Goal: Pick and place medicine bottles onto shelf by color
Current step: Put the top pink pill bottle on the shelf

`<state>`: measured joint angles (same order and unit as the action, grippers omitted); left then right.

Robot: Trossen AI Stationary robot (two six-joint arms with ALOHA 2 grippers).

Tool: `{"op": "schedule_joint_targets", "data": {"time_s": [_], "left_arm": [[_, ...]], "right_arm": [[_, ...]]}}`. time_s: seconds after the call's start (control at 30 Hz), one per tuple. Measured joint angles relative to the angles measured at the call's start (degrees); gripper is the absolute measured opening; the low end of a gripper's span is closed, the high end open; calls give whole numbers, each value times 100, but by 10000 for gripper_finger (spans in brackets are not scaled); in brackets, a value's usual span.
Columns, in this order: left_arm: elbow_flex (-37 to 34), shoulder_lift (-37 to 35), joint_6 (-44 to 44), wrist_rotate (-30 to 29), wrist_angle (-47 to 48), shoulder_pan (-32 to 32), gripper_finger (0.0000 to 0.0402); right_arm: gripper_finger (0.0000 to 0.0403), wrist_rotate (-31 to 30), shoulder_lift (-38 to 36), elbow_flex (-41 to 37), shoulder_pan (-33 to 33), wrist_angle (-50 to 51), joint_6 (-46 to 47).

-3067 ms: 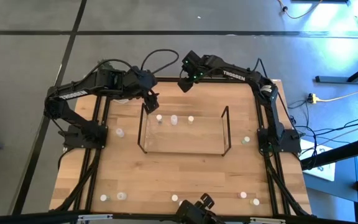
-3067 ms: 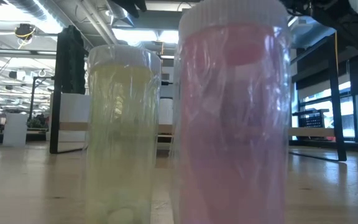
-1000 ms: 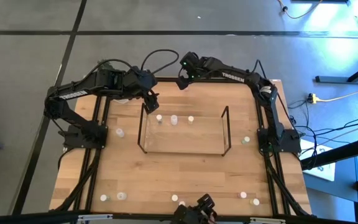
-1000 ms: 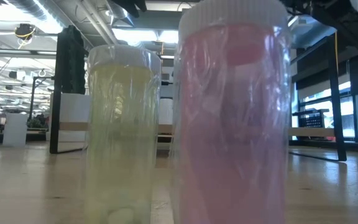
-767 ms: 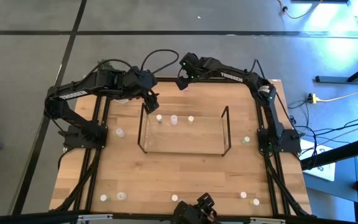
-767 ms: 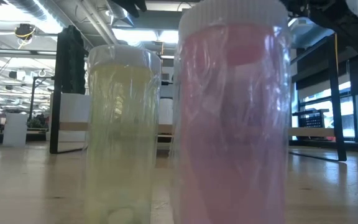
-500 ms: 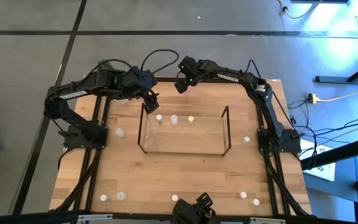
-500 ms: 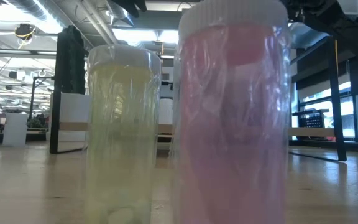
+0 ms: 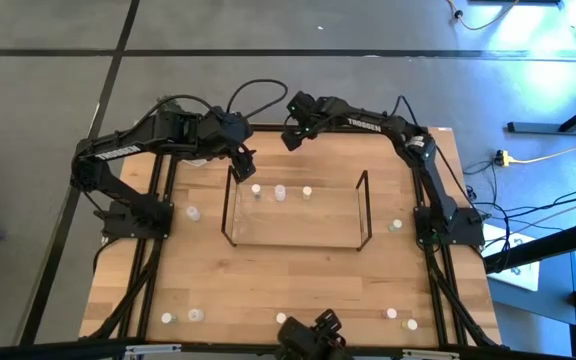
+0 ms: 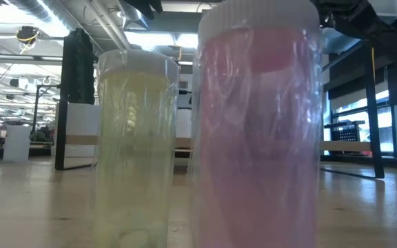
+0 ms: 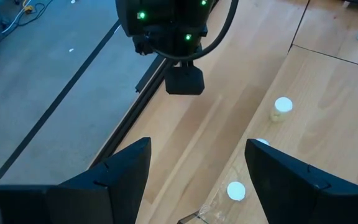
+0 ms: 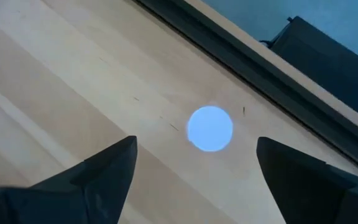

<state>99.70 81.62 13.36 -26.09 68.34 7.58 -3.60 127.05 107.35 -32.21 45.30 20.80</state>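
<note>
One bottle sits on the tabletop at the far edge behind the shelf, directly beneath the right end effector, whose spread fingers should drop straight, centred, while the left end effector, also spread, waits beside the shelf.

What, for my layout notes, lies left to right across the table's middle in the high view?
Lone bottle → shelf's left end → row of three bottles → shelf's right end → second lone bottle.
</note>
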Motion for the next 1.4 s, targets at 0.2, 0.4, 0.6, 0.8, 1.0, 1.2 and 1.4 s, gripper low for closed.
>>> {"op": "schedule_joint_targets", "data": {"time_s": [0.2,0.4,0.6,0.8,1.0,1.2,1.4], "left_arm": [[0,0,0,1,0,-3,255],[0,0,1,1,0,-3,255],[0,0,-1,1,0,1,255],[0,0,-2,1,0,-1,255],[0,0,-2,1,0,-1,255],[0,0,0,1,0,1,255],[0,0,0,1,0,1,255]], "right_arm": [[331,150,151,0,0,-54,8],[331,122,167,0,-4,-130,-7],[331,66,176,0,-45,-140,-7],[331,-74,178,0,-66,-181,-13],[331,-214,180,0,-60,-365,-25],[331,-270,180,0,-57,-353,-26],[331,-235,187,0,-57,-245,-26]]}}
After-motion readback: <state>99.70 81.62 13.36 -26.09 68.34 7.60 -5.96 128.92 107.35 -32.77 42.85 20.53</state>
